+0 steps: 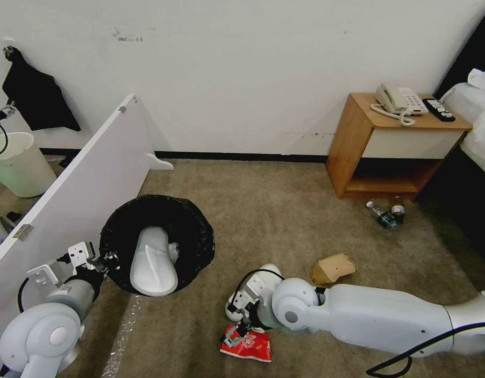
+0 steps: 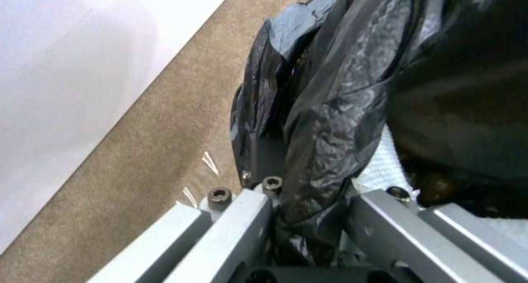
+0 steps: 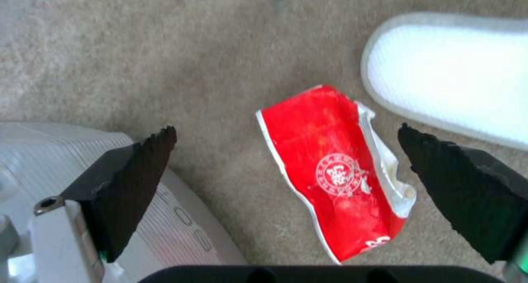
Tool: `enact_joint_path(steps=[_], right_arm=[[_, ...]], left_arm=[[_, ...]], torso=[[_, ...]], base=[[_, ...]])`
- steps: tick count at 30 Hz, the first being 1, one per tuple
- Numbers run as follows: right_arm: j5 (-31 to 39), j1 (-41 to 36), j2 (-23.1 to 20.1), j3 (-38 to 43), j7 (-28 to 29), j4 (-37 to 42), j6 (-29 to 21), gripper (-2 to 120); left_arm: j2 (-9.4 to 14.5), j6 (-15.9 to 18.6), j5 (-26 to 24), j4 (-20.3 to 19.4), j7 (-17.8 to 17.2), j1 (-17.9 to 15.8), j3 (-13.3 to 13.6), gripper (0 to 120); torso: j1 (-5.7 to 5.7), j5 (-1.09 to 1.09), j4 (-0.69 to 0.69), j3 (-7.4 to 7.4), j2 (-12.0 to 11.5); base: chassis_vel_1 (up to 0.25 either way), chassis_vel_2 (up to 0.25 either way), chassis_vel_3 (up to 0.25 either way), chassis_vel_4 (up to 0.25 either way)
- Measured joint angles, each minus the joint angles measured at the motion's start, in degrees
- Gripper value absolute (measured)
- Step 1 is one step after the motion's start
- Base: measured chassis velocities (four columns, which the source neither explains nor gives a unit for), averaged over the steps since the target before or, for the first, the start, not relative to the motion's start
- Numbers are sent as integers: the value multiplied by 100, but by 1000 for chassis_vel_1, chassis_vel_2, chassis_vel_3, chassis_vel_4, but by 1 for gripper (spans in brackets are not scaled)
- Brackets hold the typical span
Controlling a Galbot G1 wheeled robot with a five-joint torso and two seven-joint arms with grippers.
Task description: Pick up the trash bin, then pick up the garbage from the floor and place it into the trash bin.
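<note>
Even, bright indoor light is seen in the head view; soft shadows are cast on the carpet (image 1: 284, 210). Straight lines are bowed toward the edges by wide-angle distortion. Sheen is caught on the black bag (image 2: 341, 109) in the left wrist view, which is soft throughout. The white slipper (image 3: 456, 72) is overexposed and blurred.

My left pincer (image 1: 112, 261) is clamped on a fold of black bin-liner, my left arm bent up from the shoulder with the wrist level. My right arm reaches low across my front, wrist turned down, right pincer (image 3: 286, 145) spread wide, its black pads (image 3: 140, 167) apart and gripping nothing.
</note>
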Motion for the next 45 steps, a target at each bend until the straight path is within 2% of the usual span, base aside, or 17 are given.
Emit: enact_joint_path(steps=[22, 31, 45], right_arm=[[-595, -1035, -196, 562, -310, -664, 2, 100], [-695, -1021, -208, 583, -471, -858, 1, 100], [-889, -731, 14, 379, -772, -1327, 1, 100]], left_arm=[[23, -17, 12, 58, 1, -16, 68, 0], [-6, -24, 28, 87, 1, -48, 118, 0], [-66, -42, 56, 151, 21, -79, 116, 0]], torso=[[0, 0, 0, 0, 0], [0, -1, 0, 0, 0], [0, -1, 1, 0, 0]], base=[[0, 0, 0, 0], [0, 0, 0, 0], [0, 0, 0, 0]])
